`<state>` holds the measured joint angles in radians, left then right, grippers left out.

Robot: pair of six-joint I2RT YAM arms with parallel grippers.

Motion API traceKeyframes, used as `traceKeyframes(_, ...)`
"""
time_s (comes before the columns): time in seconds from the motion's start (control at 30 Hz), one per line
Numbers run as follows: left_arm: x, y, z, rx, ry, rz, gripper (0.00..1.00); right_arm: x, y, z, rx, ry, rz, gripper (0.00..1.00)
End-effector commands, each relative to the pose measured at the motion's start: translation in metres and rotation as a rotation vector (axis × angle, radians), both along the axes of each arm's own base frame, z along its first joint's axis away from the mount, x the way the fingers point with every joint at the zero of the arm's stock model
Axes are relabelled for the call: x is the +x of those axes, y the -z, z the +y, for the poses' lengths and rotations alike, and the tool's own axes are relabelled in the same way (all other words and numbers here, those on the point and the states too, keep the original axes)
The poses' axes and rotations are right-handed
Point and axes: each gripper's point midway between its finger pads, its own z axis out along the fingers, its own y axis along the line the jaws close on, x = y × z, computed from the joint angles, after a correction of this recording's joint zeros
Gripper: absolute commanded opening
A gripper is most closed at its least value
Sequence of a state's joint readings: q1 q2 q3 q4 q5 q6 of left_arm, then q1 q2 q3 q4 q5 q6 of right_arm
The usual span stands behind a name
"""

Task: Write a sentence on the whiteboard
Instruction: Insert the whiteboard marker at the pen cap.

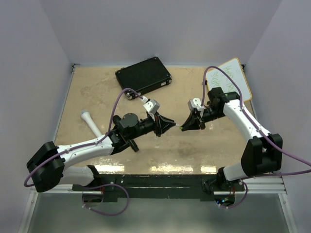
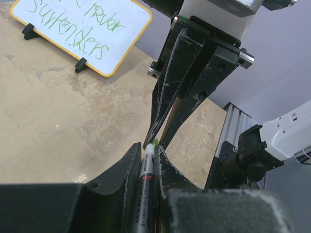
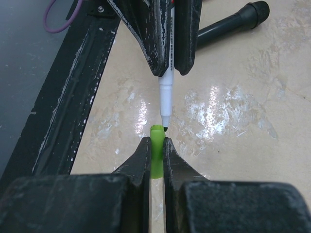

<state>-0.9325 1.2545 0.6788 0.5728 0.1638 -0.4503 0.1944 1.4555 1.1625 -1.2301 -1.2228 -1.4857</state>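
- Left jaws pinch the marker [image 3: 166,92]; right jaws pinch its green cap [image 3: 156,145], with the nib just beside the cap's mouth.
- Capping looks next: centre the nib, then push straight.
- The whiteboard [image 1: 241,77], bearing the sentence [image 2: 73,34], stands at the desk's [image 2: 48,126] far right.

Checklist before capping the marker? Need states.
1. Marker clamped in left gripper: ok.
2. Cap clamped in right gripper: ok.
3. Tip centred on cap mouth: cannot tell; it looks off-centre at the rim, depth unclear.
4. Tip outside the cap: ok.
5. Sentence on whiteboard: ok, green writing shows.
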Motion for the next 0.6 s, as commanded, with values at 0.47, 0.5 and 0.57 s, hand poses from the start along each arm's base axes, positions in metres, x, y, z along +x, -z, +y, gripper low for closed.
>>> traceKeyframes(0.47, -0.0043, -0.0309, 0.0021, -0.045, 0.013, -0.078, 0.0, 0.0065, -0.005, 0.002, 0.015, 0.034, -0.003, 0.0)
traceKeyframes(0.5, -0.0043, -0.0325, 0.0025, -0.047, 0.011, -0.08, 0.0, 0.0072, -0.0051, 0.0018, 0.015, 0.037, -0.002, 0.0)
traceKeyframes(0.57, -0.0055, -0.033, 0.0026, -0.049, 0.014, -0.081, 0.0, 0.0079, -0.0046, 0.0018, 0.014, 0.039, -0.001, 0.0)
